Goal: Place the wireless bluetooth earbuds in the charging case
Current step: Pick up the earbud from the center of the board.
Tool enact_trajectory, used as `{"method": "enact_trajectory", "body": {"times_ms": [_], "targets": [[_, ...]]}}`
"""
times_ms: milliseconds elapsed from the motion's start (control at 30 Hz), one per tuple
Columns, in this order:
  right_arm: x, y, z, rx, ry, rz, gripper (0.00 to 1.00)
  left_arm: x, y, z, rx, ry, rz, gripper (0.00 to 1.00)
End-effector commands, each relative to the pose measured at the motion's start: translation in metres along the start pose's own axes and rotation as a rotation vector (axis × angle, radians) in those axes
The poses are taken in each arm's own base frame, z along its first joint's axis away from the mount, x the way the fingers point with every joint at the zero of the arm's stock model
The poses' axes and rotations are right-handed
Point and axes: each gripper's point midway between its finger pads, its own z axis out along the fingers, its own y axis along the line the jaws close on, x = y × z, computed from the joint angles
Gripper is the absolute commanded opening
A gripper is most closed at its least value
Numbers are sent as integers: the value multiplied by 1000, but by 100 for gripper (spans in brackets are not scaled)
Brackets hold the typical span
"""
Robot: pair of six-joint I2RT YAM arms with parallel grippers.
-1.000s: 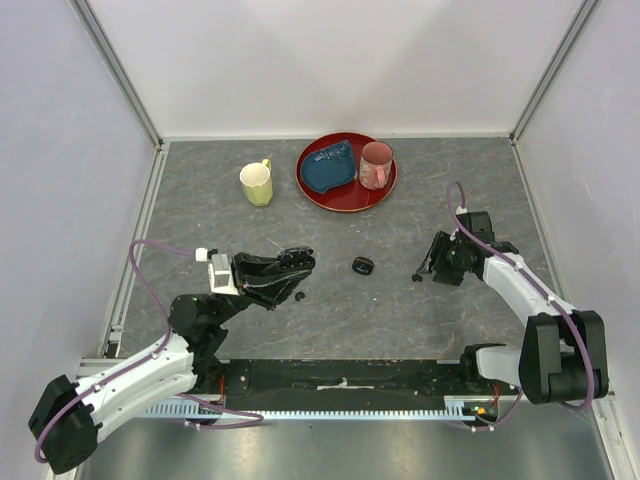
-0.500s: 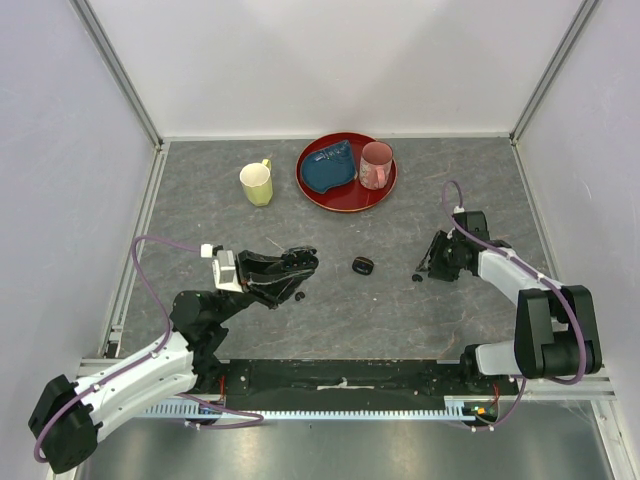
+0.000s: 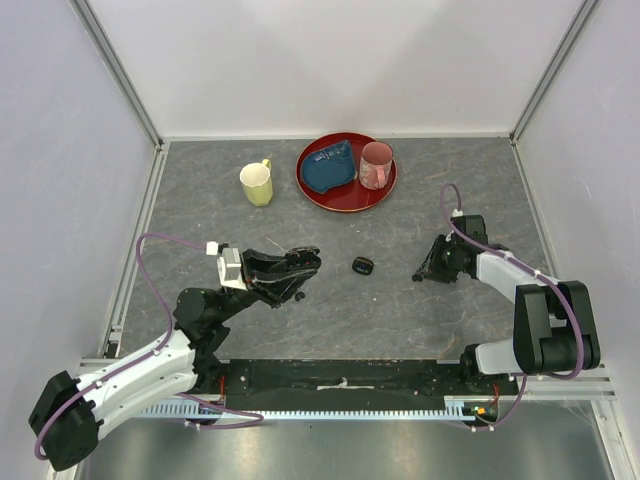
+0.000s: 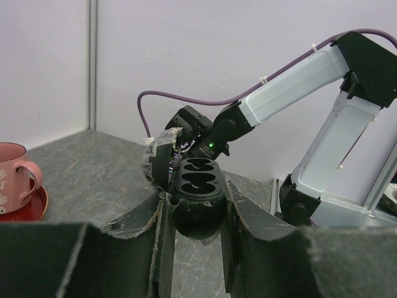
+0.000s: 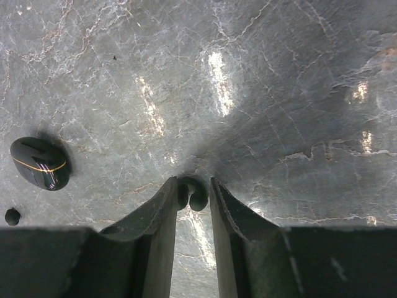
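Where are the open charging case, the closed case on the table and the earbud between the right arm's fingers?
open charging case [image 4: 197, 180], left wrist view, on its socketed tray.
closed case [image 5: 39, 163], right wrist view, on its glossy top.
earbud [image 5: 198, 197], right wrist view, on its rounded body.

One pale yellow ceramic mug [image 3: 257, 184], one pink ceramic mug [image 3: 376, 165], one round red plate [image 3: 345, 200], one blue fabric piece [image 3: 329, 168], two black oval cases [image 3: 363, 265] [image 4: 197, 186], two tiny black earbuds [image 5: 192, 194] [image 5: 12, 216].
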Motion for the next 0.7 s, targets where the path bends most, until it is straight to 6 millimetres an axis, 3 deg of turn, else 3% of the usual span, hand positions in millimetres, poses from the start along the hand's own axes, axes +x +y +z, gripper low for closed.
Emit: {"method": "enact_trajectory", "body": {"times_ms": [0, 667], "targets": [[7, -3, 4, -13, 10, -3, 34, -22, -7, 9, 30, -55, 30, 2], [20, -1, -1, -53, 23, -2, 27, -16, -5, 9, 21, -39, 3, 2]]}}
